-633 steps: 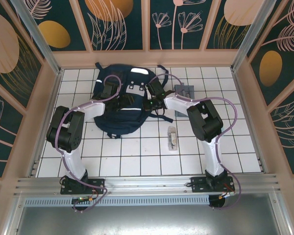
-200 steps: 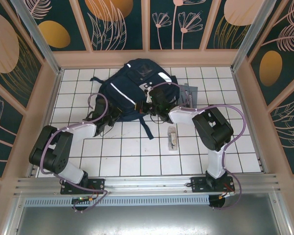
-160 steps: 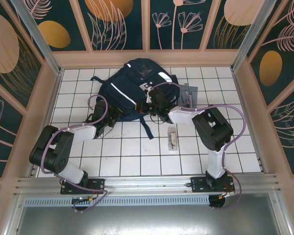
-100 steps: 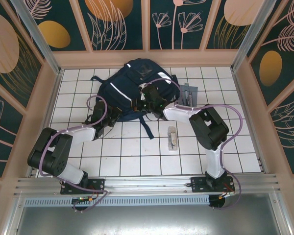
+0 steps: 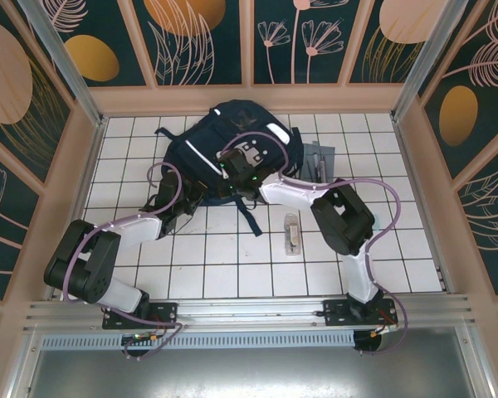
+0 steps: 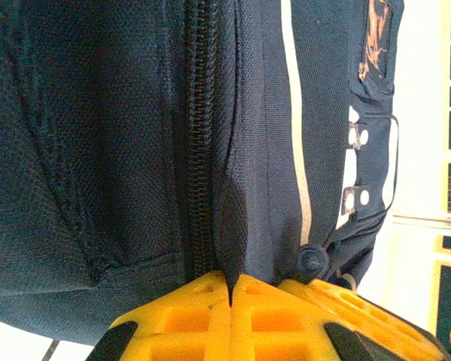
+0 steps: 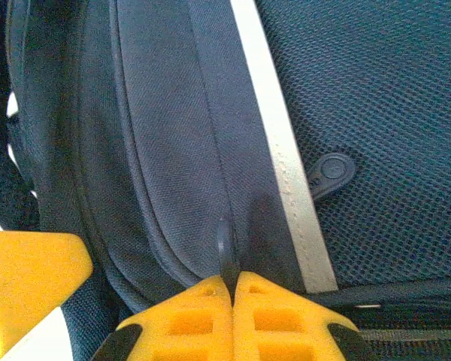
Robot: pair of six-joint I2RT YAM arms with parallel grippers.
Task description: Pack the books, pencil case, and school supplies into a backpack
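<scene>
The navy backpack (image 5: 207, 149) lies at the back middle of the tiled table, white stripes up. My left gripper (image 5: 188, 192) is at its near left edge, shut on a fold of backpack (image 6: 98, 135) fabric beside the zipper (image 6: 199, 150). My right gripper (image 5: 234, 172) is over its middle, shut on a dark tab of the backpack (image 7: 173, 113) next to the white stripe (image 7: 274, 150). The grey pencil case (image 5: 322, 157) lies right of the backpack, partly behind the right arm's cable. The clear school supplies packet (image 5: 291, 234) lies nearer, on the tiles. The books are out of view.
A loose dark strap (image 5: 249, 217) trails from the backpack toward me. The right arm's elbow (image 5: 342, 217) stands close beside the packet. Wooden frame walls (image 5: 95, 157) and metal posts close in the white tiled table (image 5: 207, 265) on three sides.
The right gripper has slid left across the backpack, still shut on it. The backpack has turned and sits further back than three seconds ago. The left arm has barely moved.
</scene>
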